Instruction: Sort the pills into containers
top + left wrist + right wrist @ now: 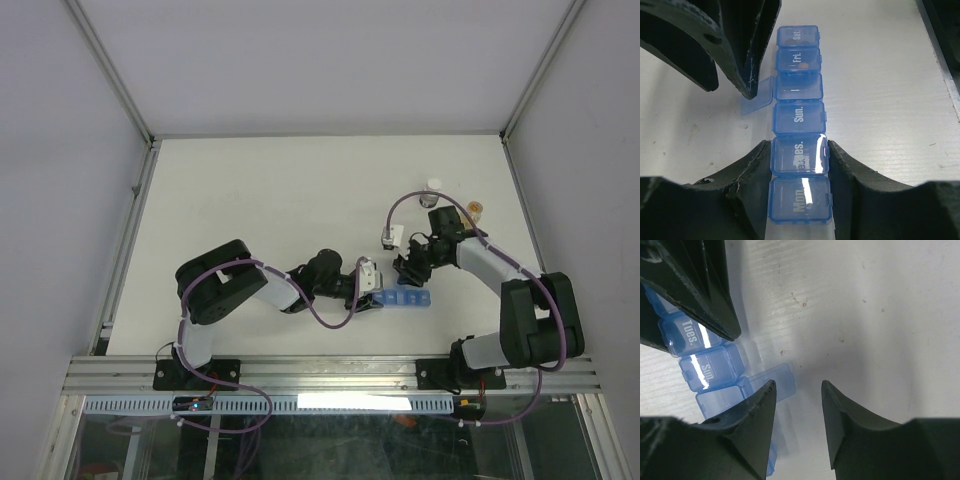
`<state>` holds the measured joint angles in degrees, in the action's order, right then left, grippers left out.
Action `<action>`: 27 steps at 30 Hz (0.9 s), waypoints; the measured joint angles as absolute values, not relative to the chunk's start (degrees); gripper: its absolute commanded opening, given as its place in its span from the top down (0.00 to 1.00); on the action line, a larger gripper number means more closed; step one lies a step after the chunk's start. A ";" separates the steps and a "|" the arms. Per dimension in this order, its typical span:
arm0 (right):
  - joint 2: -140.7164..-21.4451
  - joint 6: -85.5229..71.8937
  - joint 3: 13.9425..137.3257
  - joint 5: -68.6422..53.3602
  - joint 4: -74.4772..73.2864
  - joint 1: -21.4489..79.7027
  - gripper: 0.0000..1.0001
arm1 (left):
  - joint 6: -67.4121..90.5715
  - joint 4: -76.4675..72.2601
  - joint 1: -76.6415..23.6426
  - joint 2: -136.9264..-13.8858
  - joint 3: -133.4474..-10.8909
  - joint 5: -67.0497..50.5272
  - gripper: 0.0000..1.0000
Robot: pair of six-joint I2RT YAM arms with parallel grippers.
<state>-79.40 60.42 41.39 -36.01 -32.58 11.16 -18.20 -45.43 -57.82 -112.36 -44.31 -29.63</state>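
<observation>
Black left gripper (800, 147) is clamping the blue pill organizer (799, 116) at its Tues. cell; right gripper (798, 386) is hanging part-open and empty just beside the organizer's flipped lid (782, 380); one orange pill (802, 65) is lying inside its Fri. cell.

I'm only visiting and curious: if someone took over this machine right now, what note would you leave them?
Left gripper: jaws clamped on the pill organizer at Tues.
Right gripper: jaws open, empty, beside the open lid.
Done: one pill seems to lie under the Fri. lid.
Left: rest of the sorting; no loose pills can be made out; shut the open lid.
</observation>
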 measured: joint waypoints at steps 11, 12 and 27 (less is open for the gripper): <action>-77.23 53.54 48.75 -41.50 -37.56 5.63 0.41 | -17.23 -45.89 -57.82 -112.36 -44.25 -25.23 0.75; -75.24 52.86 49.08 -42.87 -37.63 4.23 0.40 | -16.99 -45.98 -57.80 -112.36 -44.25 -24.38 0.65; -62.00 38.26 49.32 -49.78 -35.16 -5.21 0.35 | -11.68 -46.63 -57.76 -103.63 -41.60 -14.98 0.01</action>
<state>-62.00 38.26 49.32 -49.78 -35.16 -5.21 -11.68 -46.63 -57.76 -103.63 -41.60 -14.98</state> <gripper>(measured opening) 0.635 0.990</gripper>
